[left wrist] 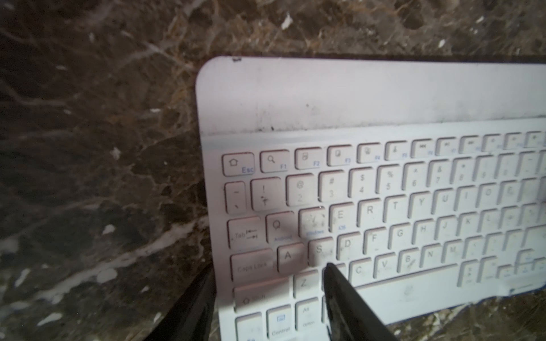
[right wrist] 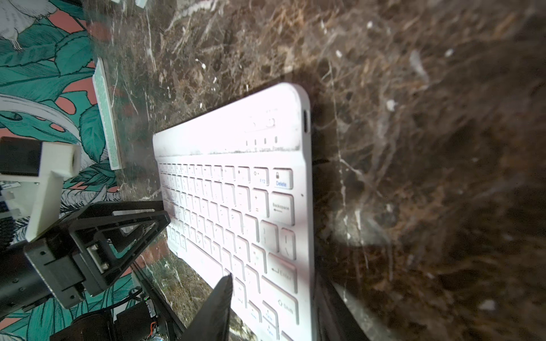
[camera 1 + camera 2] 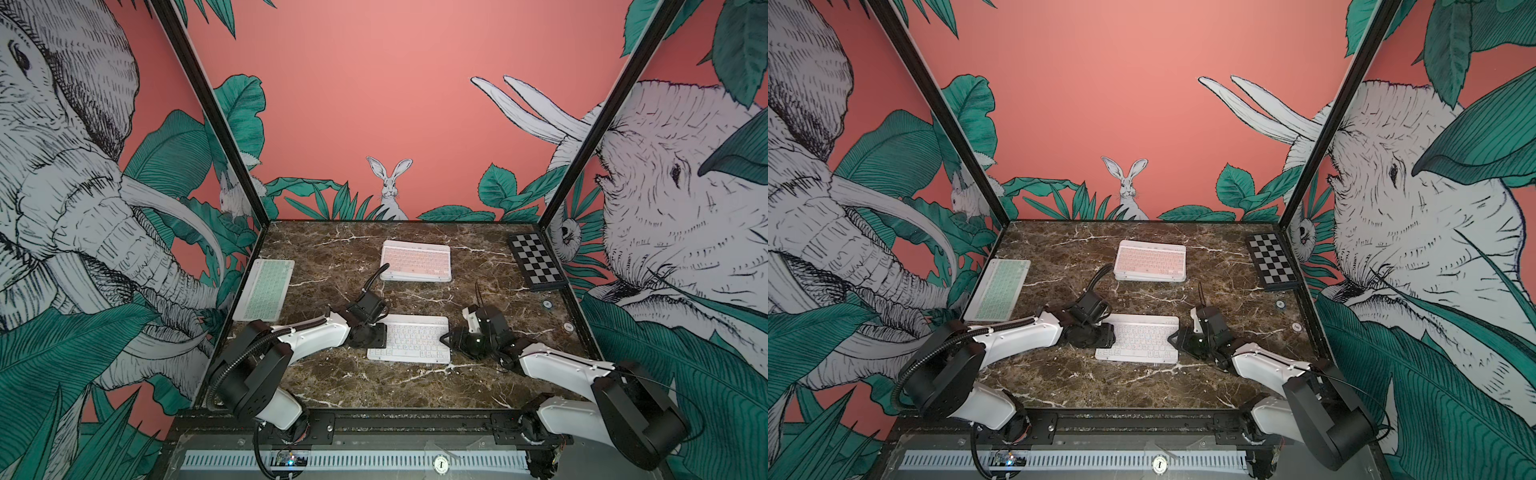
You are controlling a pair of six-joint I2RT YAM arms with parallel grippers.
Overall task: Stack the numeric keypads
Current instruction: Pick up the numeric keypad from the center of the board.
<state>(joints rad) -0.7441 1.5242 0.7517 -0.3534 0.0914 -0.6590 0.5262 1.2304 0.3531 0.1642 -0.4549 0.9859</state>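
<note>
Left wrist view: left tool (image 1: 269, 267) straddling white keypad (image 1: 384, 206) at its "Caps Lock" edge, one finger (image 1: 339, 295) over keys; clamped or loose, cannot tell. Right tool (image 3: 444, 338) reaching over "Enter" edge, grip unclear. Keypad lying mid-bench (image 3: 332, 386); pink keypad stack (image 3: 415, 262) sitting behind, green keypad (image 3: 264, 289) far left.

Even, soft light; top views sharp, side walls (image 3: 62, 208) bowed at edges. Wrist views soft; white keypad (image 2: 236, 141) overexposed, marble tabletop (image 2: 443, 177) smeared.
</note>
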